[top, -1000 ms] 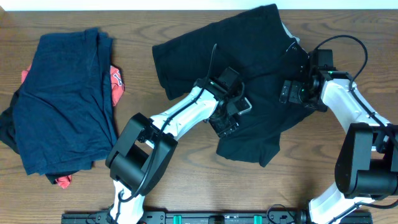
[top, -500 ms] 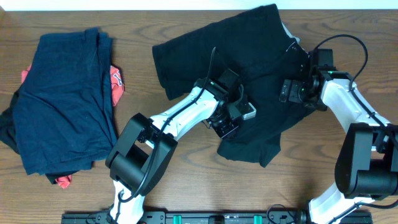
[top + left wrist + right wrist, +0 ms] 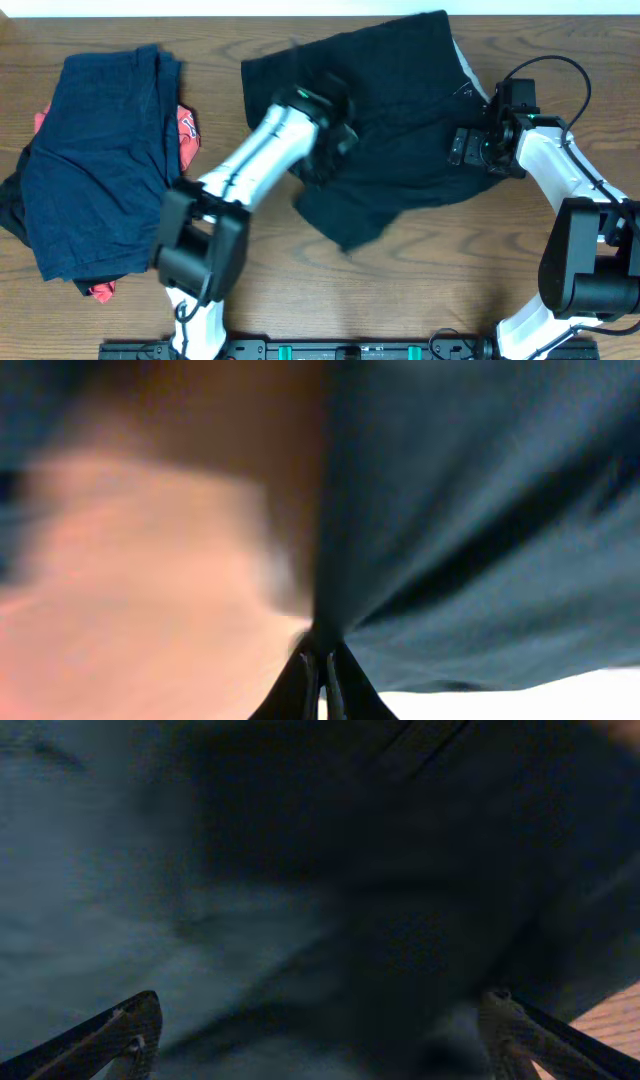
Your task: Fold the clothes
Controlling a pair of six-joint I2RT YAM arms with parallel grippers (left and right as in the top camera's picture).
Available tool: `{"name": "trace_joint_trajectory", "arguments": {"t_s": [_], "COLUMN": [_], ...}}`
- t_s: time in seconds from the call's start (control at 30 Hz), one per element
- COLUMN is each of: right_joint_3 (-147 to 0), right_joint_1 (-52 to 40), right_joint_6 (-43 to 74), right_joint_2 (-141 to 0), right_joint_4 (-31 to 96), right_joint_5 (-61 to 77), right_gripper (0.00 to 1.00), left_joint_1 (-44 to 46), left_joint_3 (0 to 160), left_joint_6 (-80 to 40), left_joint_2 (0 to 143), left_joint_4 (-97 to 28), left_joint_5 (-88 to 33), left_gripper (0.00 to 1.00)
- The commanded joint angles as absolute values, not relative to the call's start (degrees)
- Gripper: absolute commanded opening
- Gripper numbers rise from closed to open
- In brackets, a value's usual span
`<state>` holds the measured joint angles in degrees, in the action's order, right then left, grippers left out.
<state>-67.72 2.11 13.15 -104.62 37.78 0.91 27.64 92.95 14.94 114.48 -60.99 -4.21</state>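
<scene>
Nearest, bare brown worktop. Just beyond, the near hem of the black garment, narrowing to a skewed point left of centre. Spread from there across the far middle of the worktop, wrinkled, reaching almost to the far edge. Gripped in a fold by the left fingers, pressed tight together, with cloth fanning upward from their tips; blurred in the overhead view, above the garment's left part. Over the right part, the right fingers, spread wide, with dark cloth filling the view between them; touching it or not, cannot tell. Off to the left, well apart, a navy garment, lying over red cloth that shows at its right edge.
</scene>
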Motion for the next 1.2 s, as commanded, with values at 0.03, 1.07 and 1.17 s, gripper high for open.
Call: {"name": "trace_joint_trajectory", "arguments": {"t_s": [0.03, 1.07, 1.17], "right_joint_3": [-67.72, -67.72, -67.72], "right_joint_1": [2.61, 2.61, 2.61], "right_joint_6": [12.58, 8.47, 8.49], "right_joint_2": [-104.55, -104.55, -104.55], "right_joint_4": [38.00, 42.89, 42.63], "right_joint_5": [1.98, 4.75, 4.75], "right_gripper": [0.99, 0.99, 0.99], "left_joint_1": [22.55, 20.80, 20.95], "left_joint_3": [97.78, 72.53, 70.63], "left_joint_6": [11.46, 3.44, 4.45], "left_joint_2": [109.91, 107.37, 106.24], "left_joint_4": [-58.59, -62.39, -54.76], "left_joint_5": [3.07, -14.94, -14.33], "left_gripper": [0.07, 0.59, 0.62]}}
